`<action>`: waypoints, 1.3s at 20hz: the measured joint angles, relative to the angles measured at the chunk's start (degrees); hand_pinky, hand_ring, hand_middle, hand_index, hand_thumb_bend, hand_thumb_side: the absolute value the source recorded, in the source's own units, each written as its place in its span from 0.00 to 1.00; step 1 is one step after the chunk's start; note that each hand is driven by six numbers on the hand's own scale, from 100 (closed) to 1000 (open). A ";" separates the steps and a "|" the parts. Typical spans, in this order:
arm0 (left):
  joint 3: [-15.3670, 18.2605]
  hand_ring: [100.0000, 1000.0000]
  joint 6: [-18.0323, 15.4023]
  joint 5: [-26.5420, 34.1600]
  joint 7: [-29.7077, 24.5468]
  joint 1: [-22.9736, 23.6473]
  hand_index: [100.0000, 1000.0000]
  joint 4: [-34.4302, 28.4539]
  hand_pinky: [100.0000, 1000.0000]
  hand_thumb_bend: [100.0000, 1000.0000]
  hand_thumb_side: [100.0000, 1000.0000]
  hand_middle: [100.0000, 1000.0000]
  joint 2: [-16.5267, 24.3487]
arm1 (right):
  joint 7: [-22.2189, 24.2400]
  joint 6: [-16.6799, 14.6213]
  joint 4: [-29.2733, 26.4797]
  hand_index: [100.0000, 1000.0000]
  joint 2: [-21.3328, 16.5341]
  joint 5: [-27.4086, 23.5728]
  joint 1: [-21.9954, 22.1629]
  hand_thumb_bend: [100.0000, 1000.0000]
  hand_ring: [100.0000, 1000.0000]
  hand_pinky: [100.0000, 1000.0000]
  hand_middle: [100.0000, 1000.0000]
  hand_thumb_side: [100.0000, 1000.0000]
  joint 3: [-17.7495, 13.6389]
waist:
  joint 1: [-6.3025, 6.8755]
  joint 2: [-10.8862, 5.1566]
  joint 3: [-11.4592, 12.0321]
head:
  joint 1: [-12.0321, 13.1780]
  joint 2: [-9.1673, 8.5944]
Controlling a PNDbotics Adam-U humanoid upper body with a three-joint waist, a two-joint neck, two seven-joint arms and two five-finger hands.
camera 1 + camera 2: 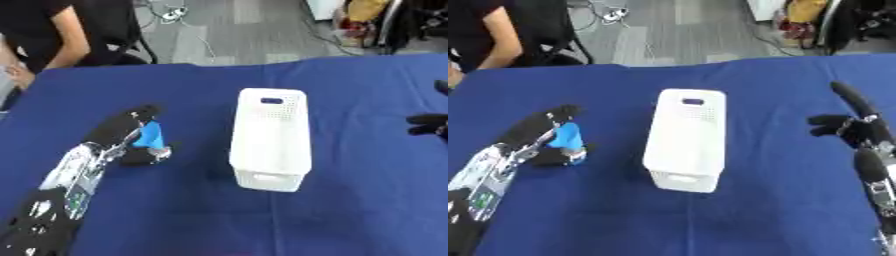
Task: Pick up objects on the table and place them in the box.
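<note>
A light blue object (151, 135) stands between the open black fingers and thumb of my left hand, not yet gripped, left of the box. The white perforated box (271, 138) stands upright in the middle of the blue table (350, 200), long side running away from me; its inside is visible from this angle, and empty. My right hand (852, 122) hovers at the right edge of the table, well apart from the box, fingers spread and holding nothing.
A person in black sits at the far left edge of the table (39, 35). Chairs, cables and bags lie on the floor beyond the far edge. Bare blue cloth stretches in front of the box and to its right.
</note>
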 measured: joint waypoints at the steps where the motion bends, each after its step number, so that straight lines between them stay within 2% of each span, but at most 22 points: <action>1: -0.15 0.93 -0.13 -0.11 -0.20 -0.02 1.00 0.08 0.89 1.00 0.90 0.95 0.00 | 0.00 0.00 0.00 1.00 0.00 0.00 0.00 0.47 0.71 0.64 0.98 1.00 0.00 | 0.00 0.00 -0.01 | 0.00 0.01; 14: -0.48 0.91 0.04 1.44 -4.18 -1.61 1.00 2.48 0.87 1.00 0.91 0.96 0.05 | 0.00 0.00 0.00 1.00 0.00 -0.07 0.00 0.47 0.71 0.64 0.98 1.00 0.00 | 0.02 -0.03 -0.18 | -0.02 0.01; 26: -0.47 0.81 1.44 6.24 -8.01 -2.51 0.98 3.13 0.73 1.00 0.89 0.91 0.61 | 0.00 0.00 0.00 1.00 0.00 -0.07 0.01 0.47 0.71 0.64 0.98 1.00 0.00 | 0.06 -0.07 -0.19 | -0.04 0.01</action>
